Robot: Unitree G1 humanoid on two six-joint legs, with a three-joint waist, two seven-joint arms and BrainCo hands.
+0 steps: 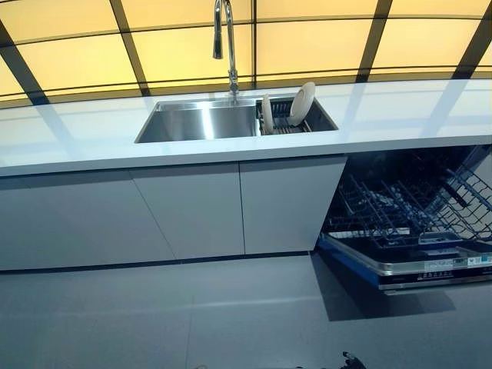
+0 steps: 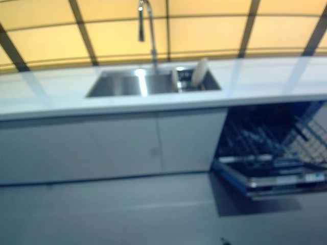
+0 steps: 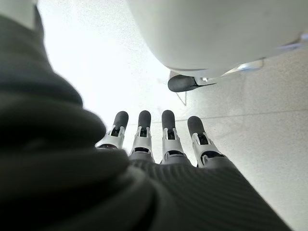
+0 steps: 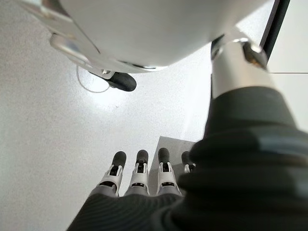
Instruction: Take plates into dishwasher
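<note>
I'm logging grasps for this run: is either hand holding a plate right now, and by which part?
Nothing is held. The left hand and right hand hang with straight fingers over bare floor. The plates stand untouched in the sink rack.

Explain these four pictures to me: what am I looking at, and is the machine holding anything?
It is a walking robot with two hands. The two wide pictures come from its head: a white counter with a sink, a tap, and plates standing in a rack inside the sink. At the lower right, a dishwasher stands open. The other two come from wrist cameras: the left robot hand and right robot hand hang over the floor, fingers straight, holding nothing.
</note>
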